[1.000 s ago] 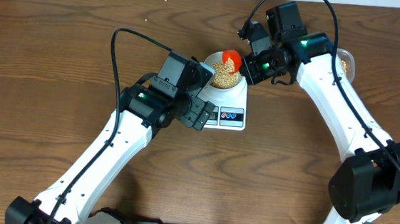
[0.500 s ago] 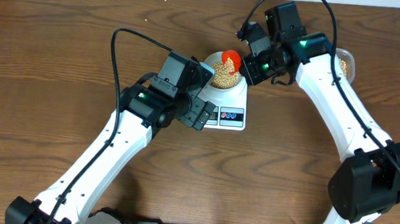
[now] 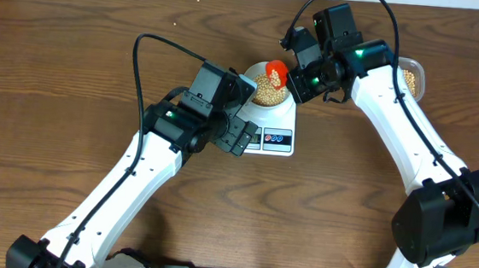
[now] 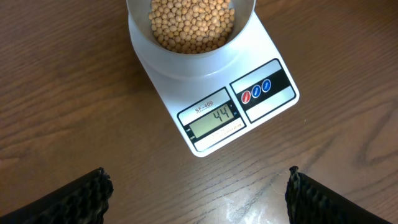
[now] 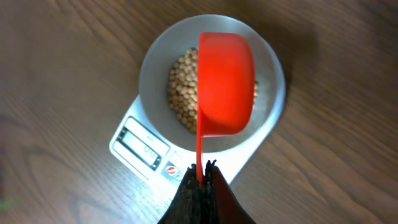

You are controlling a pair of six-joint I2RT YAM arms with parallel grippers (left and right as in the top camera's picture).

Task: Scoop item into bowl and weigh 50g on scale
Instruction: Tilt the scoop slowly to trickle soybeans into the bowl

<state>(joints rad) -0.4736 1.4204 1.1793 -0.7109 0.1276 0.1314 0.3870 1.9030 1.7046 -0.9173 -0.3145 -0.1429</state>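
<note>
Beans (image 4: 193, 25) fill the bowl (image 4: 186, 62) on the scale (image 4: 168, 93), top centre of your left wrist view; display (image 4: 214, 118) reads 44. Your right hand (image 5: 200, 169) pinches the red scoop (image 5: 225, 84) over it; your left hand (image 4: 196, 183) stands wide, empty.

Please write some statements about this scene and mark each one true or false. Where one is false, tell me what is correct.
1. The bowl stands on the scale. True.
2. The screen shows 50. False: it shows 44.
3. The right claw grips the red scoop by its handle, above the bowl. True.
4. The left claw holds the bowl. False: it is open and holds nothing.
5. The bowl is empty. False: beans lie in it.
</note>
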